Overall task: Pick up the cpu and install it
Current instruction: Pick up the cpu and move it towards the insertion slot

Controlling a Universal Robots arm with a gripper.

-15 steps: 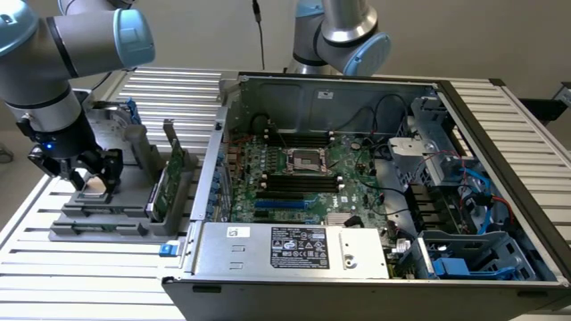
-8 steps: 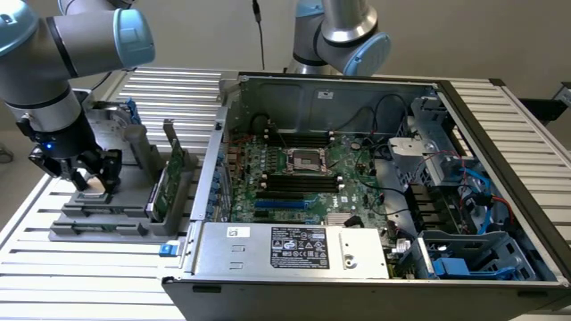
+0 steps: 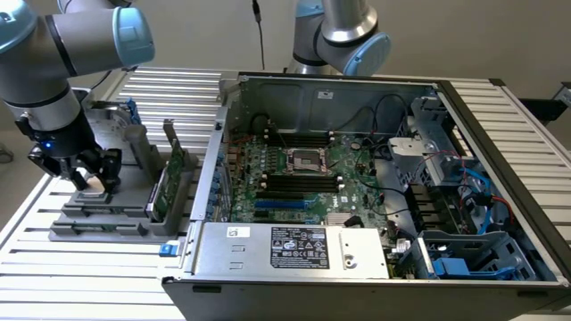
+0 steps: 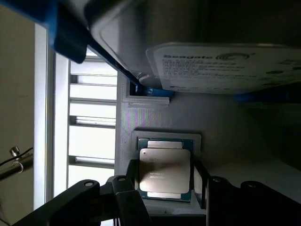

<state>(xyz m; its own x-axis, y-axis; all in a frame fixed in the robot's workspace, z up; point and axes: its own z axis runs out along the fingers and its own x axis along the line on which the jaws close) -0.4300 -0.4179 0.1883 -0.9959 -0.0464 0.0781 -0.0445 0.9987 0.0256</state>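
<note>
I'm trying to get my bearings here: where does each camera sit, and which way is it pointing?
Exterior view: off the arm, raised, looking down into the open computer case; the arm and claw show on the exterior view's left.
Wrist view: on the wrist, looking at the chip in a grey holder; the claw shows.
Shared: the claw and grey holder.

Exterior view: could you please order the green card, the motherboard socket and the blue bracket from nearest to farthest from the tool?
From the tool:
1. green card, upright just beside it.
2. motherboard socket, mid-board inside the case.
3. blue bracket, at the case's end toward the exterior view's right.
</note>
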